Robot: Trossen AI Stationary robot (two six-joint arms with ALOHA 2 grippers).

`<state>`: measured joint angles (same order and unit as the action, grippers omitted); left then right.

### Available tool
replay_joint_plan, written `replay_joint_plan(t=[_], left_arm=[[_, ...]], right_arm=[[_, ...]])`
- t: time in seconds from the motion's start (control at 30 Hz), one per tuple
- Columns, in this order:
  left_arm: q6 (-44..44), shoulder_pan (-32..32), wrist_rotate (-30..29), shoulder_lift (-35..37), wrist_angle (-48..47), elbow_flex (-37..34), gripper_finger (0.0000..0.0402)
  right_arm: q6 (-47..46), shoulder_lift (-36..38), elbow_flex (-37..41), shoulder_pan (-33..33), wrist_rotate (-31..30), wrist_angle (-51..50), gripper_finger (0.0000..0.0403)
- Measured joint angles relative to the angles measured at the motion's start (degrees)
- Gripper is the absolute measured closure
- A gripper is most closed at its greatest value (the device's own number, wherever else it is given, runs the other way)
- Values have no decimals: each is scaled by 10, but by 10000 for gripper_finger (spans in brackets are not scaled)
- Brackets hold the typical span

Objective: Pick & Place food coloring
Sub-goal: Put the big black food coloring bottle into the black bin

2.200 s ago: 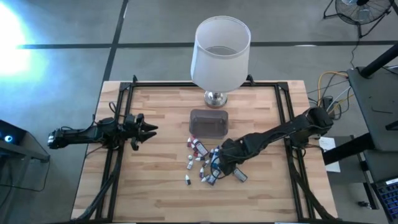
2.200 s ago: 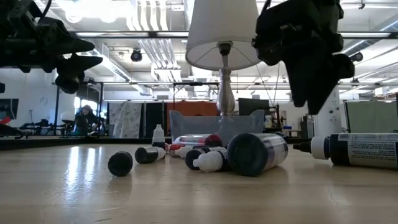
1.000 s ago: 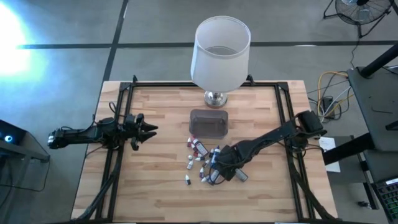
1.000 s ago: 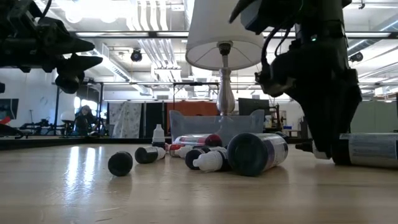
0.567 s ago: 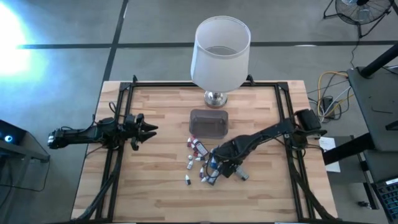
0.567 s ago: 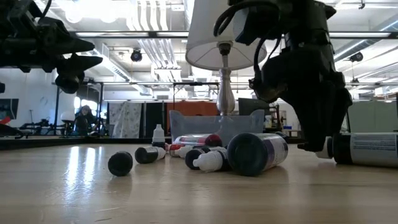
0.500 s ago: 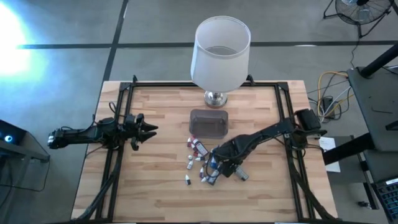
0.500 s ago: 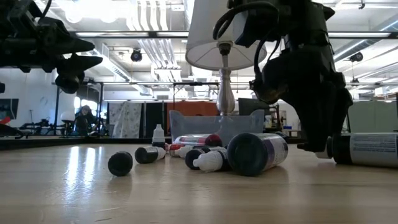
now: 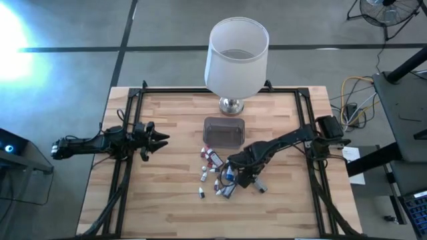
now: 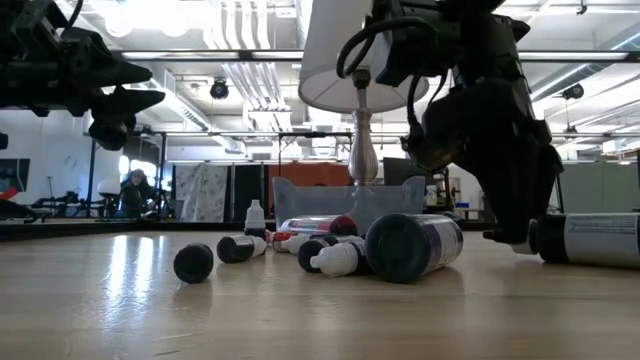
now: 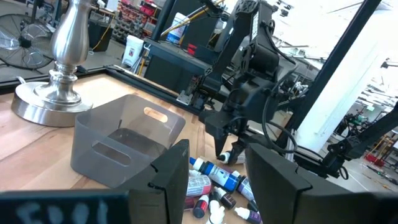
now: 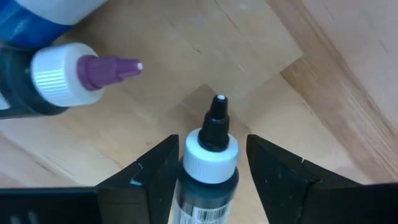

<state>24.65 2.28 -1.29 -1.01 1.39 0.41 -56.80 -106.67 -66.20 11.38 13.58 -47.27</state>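
My right end effector (image 12: 208, 168) straddles a dark bottle (image 12: 208, 163), fingers spread, not yet pinching; off-centre closing could roll it into the neighbouring bottle (image 12: 46, 78). Left end effector (image 9: 155, 139) waits, spread.

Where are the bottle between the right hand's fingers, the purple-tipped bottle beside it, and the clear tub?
black-tipped bottle (image 12: 208, 158), right wrist view, on its white collar.
purple-tipped bottle (image 12: 65, 74), right wrist view, on its white collar.
clear tub (image 9: 223, 131), high view, on its floor.
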Motion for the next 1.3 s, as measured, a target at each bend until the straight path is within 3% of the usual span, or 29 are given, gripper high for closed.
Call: replay_joint_plan(t=[0.13, 0.33, 0.47, 0.57, 0.73, 0.83, 1.0, 1.1, 1.2, 1.3], left_arm=[[0, 0, 0, 0, 0, 0, 266], [0, 0, 0, 0, 0, 0, 266], [0, 0, 0, 0, 0, 0, 266], [0, 0, 0, 0, 0, 0, 266], [0, 0, 0, 0, 0, 0, 266], [0, 0, 0, 0, 0, 0, 266], [0, 0, 0, 0, 0, 0, 266], [0, 0, 0, 0, 0, 0, 266], [0, 0, 0, 0, 0, 0, 266], [0, 0, 0, 0, 0, 0, 266]], right_arm=[[11, 0, 0, -6, 0, 1, 235], [32, 2, 0, -7, 0, 0, 307], [34, 11, -1, -7, -16, -2, 325], [27, 43, -11, -7, -66, -1, 348], [-40, 143, -20, -8, -231, -5, 375], [-42, 203, -13, -10, -254, -12, 387], [-64, 221, 15, -15, -163, -144, 343], [-64, 215, 38, -16, -114, -128, 284], [36, 197, 38, -14, -108, -59, 224], [217, 166, 16, -11, -144, -47, 182]])
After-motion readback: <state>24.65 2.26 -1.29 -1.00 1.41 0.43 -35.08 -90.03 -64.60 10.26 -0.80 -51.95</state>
